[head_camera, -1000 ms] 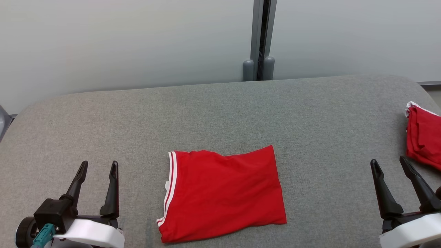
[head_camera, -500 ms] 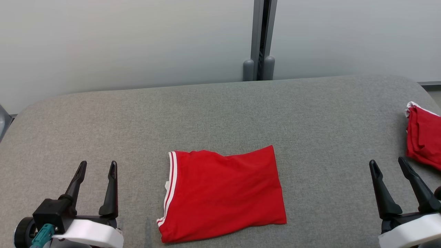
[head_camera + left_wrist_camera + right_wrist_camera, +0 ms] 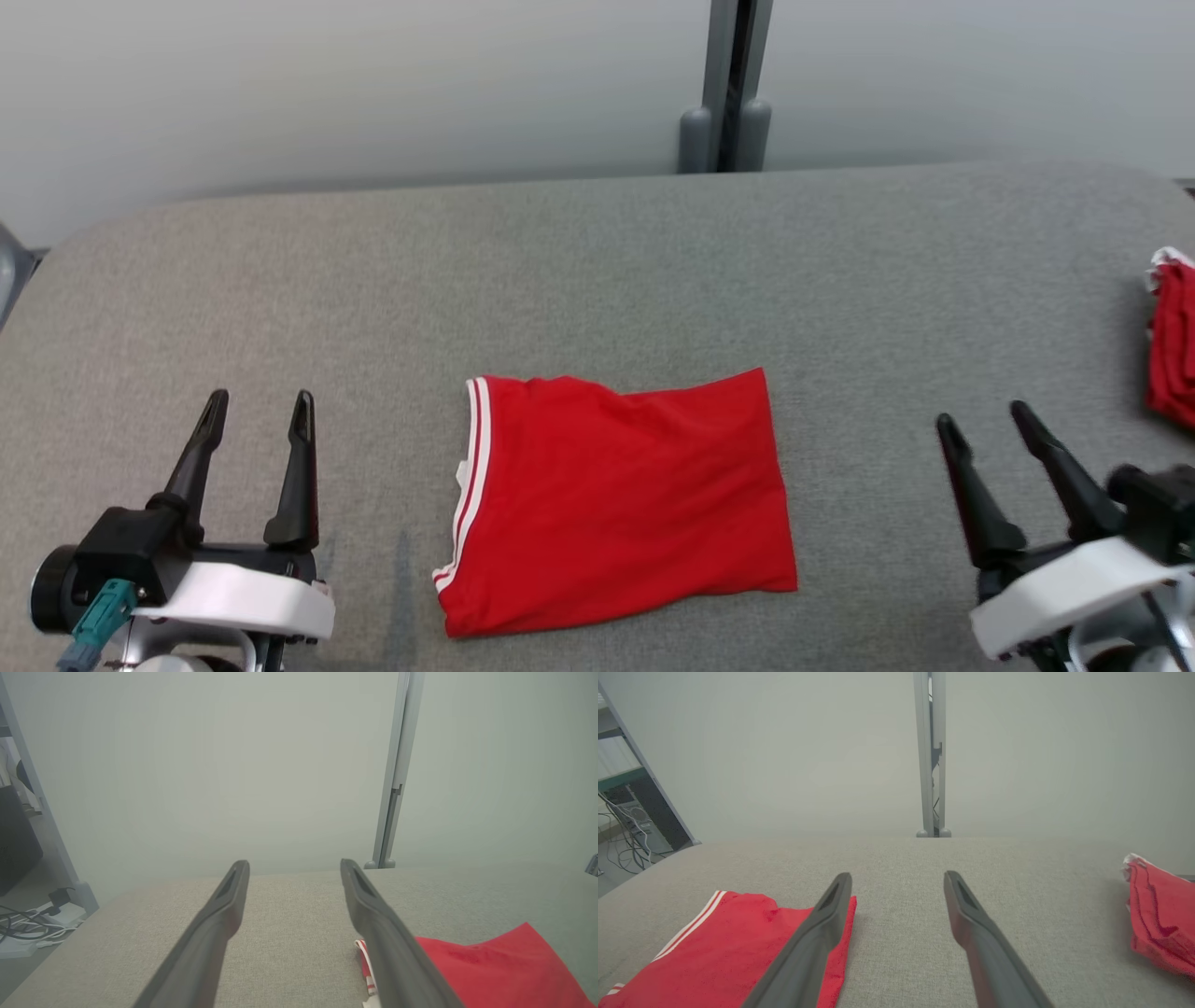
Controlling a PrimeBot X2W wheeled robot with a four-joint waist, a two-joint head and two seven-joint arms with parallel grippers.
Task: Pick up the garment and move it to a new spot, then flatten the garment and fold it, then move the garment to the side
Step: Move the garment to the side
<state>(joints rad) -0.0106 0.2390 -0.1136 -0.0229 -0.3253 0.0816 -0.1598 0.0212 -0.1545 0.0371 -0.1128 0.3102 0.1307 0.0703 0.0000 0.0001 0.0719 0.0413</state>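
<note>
Looking down from the head view on a grey fabric-covered table (image 3: 560, 271). The whole picture has shifted since half a second ago, so the camera has moved. The table's far edge now sits higher in the frame, and the grey post (image 3: 738, 84) behind it sits further right.

At the lower left, the left gripper (image 3: 260, 399) hovers over bare table. Its two dark fingers are spread wide, point up the frame and hold nothing. In the left wrist view the left gripper (image 3: 294, 863) frames empty table, with the garment (image 3: 490, 970) at the lower right.

In the lower centre of the head view lies the garment (image 3: 616, 504), red and folded into a rough rectangle, with white stripes down its left edge. It lies flat, as before. Open table surrounds it: a strip on each side towards the grippers and a broad band above, up to the rounded far edge.

At the lower right, the right gripper (image 3: 982, 415) is also spread wide and empty. It has come nearer the garment's right edge but is still apart from it. The right wrist view shows the right gripper (image 3: 898, 875) with the garment (image 3: 714, 952) at the lower left.

At the right edge of the head view, a second red cloth (image 3: 1174, 345) lies bunched and is cut off by the frame.
</note>
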